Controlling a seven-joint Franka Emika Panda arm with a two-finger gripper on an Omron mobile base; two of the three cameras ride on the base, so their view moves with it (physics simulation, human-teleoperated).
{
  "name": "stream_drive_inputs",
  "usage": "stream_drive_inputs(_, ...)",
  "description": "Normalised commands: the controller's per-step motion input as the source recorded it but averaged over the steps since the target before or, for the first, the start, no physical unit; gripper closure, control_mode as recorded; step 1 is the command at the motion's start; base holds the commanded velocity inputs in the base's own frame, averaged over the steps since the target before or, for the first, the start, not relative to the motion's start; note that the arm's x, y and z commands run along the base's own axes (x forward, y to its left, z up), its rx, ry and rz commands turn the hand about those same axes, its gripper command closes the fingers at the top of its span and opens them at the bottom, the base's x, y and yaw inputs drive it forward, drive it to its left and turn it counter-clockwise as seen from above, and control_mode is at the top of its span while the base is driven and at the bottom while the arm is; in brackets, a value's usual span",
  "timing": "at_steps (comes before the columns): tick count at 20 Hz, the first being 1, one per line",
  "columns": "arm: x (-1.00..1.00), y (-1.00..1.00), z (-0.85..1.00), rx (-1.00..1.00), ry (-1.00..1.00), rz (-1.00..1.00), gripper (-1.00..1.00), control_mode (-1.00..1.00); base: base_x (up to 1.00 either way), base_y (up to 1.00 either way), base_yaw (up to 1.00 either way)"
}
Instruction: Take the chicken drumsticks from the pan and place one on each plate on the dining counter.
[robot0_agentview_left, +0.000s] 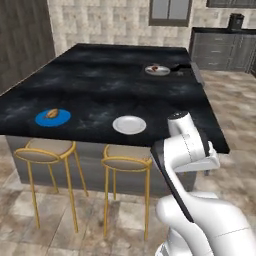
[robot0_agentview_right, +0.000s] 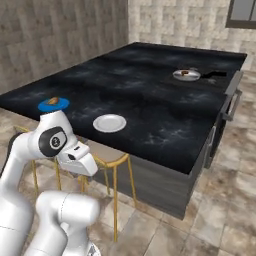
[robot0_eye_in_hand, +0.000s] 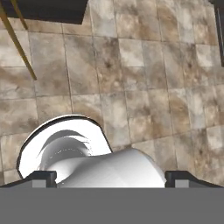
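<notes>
Hand view: tool (robot0_eye_in_hand: 109, 177) spread wide, gripping nothing, aimed at floor tiles. Remaining drumstick (robot0_agentview_left: 156, 68) in pan (robot0_agentview_left: 159, 71), far ahead: light, rigid, greasy; pinch mid-shank.

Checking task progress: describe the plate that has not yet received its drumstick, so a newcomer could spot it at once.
Start at the dining counter with the black marble top. On its near edge, above the two gold-legged stools, lie two plates. The one meant is the white plate, bare, while the blue plate beside it already carries a chicken drumstick.
</notes>
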Motion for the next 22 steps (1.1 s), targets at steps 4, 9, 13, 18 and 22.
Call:
stream_drive_inputs(4, 0.0, 0.0, 0.0, 0.0, 0.0, 0.0, -1.0, 1.0, -0.01, -1.0, -0.05)
stream_drive_inputs(9, 0.0, 0.0, 0.0, 0.0, 0.0, 0.0, -1.0, 1.0, 0.15, -1.0, -0.33)
stream_drive_inputs(13, 0.0, 0.0, 0.0, 0.0, 0.0, 0.0, -1.0, 1.0, 0.33, -0.99, -0.46)
stream_drive_inputs(18, 0.0, 0.0, 0.0, 0.0, 0.0, 0.0, -1.0, 1.0, 0.47, -0.92, -0.5)
stream_drive_inputs(22, 0.0, 0.0, 0.0, 0.0, 0.0, 0.0, -1.0, 1.0, 0.74, -0.96, -0.34)
